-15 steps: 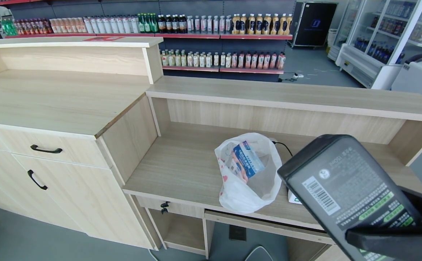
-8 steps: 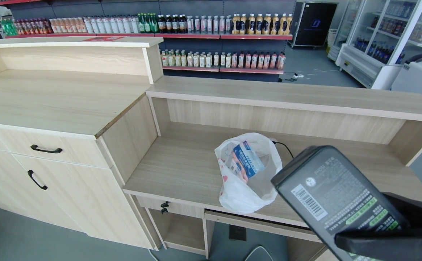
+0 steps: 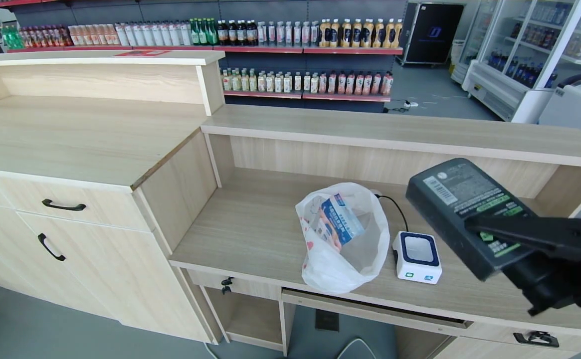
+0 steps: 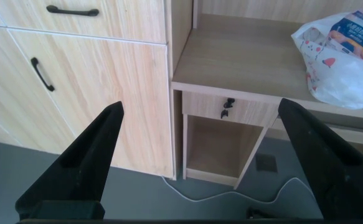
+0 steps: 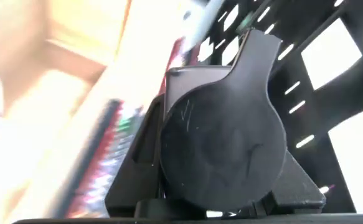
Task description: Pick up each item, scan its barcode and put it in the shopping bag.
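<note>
My right gripper (image 3: 507,239) is shut on a flat black package (image 3: 462,204) with a white barcode label, held in the air above the right of the counter, to the right of the white scanner (image 3: 416,257). In the right wrist view the black package (image 5: 221,137) sits between the fingers. The white shopping bag (image 3: 342,249) stands open on the counter left of the scanner, with a blue and white box (image 3: 340,219) inside. My left gripper (image 4: 200,162) hangs open above counter height, in front of the cabinet; the shopping bag (image 4: 340,59) lies farther off.
A black cable (image 3: 390,199) runs from the scanner to the back of the counter (image 3: 250,224). A raised ledge (image 3: 395,129) borders the counter behind, and a taller cabinet (image 3: 71,139) with drawers stands to the left. Shelves of bottles (image 3: 270,35) line the far wall.
My right gripper has swung the black package forward and to the right, turning it flatter. That has uncovered the scanner, which the package hid before.
</note>
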Robot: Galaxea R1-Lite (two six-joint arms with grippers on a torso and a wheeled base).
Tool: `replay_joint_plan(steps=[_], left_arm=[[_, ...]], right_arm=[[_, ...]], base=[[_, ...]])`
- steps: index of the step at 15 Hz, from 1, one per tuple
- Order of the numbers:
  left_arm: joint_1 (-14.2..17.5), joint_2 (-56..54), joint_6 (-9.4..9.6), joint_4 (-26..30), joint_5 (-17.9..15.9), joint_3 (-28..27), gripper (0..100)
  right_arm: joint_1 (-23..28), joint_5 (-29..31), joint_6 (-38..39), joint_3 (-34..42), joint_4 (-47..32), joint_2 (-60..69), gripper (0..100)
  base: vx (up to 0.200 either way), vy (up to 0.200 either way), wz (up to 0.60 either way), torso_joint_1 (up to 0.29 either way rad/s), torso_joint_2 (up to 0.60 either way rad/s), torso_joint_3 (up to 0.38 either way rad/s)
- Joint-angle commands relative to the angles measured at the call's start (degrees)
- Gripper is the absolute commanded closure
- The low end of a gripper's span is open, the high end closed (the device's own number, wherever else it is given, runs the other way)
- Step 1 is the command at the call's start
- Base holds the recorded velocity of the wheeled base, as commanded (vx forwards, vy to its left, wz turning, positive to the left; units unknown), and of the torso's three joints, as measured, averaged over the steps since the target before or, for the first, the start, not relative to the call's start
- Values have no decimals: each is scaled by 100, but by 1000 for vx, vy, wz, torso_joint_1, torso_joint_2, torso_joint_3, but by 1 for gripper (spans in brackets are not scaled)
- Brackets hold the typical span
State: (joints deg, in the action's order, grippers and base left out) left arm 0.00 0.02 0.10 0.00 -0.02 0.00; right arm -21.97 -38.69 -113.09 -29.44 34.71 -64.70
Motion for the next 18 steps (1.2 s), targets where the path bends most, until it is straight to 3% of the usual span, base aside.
replay_joint_plan(steps=[1, 2, 3, 7, 9, 12, 13, 15, 16, 18], left_arm=[[0, -2, -1, 0, 2, 0, 0], [0, -2, -1, 0, 2, 0, 0], [0, -2, -1, 0, 2, 0, 0], [0, -2, -1, 0, 2, 0, 0], [0, -2, -1, 0, 2, 0, 0], [0, -2, -1, 0, 2, 0, 0], [0, -2, -1, 0, 2, 0, 0], [0, -2, -1, 0, 2, 0, 0], [0, -2, -1, 0, 2, 0, 0], [0, -2, -1, 0, 2, 0, 0]], right_arm=[[1705, 960, 3232, 237, 36, 352, 100], [2082, 1136, 4427, 175, 177, 256, 100], [2504, 1127, 5122, 175, 361, 177, 100], [3427, 1127, 6001, 307, 731, -26, 100], [3506, 1171, 6730, 281, 748, -140, 100], [3506, 2736, 8444, -141, 827, -737, 100], [3489, 2850, 9455, -501, 564, -1089, 100], [3603, 2340, 10799, -844, -34, -1493, 100], [3919, 2015, 11344, -853, -254, -1722, 100], [4016, 1918, 12021, -906, -623, -2100, 100]], base=[[0, 0, 0, 0, 0, 0], [0, 0, 0, 0, 0, 0], [0, 0, 0, 0, 0, 0], [0, 0, 0, 0, 0, 0], [0, 0, 300, 4, -1, 1], [0, 0, 600, -1, 2, 4], [0, 0, 600, 7, 2, -2], [0, 0, 0, 0, 0, 0], [0, 0, 0, 0, 0, 0], [0, 0, 0, 0, 0, 0]])
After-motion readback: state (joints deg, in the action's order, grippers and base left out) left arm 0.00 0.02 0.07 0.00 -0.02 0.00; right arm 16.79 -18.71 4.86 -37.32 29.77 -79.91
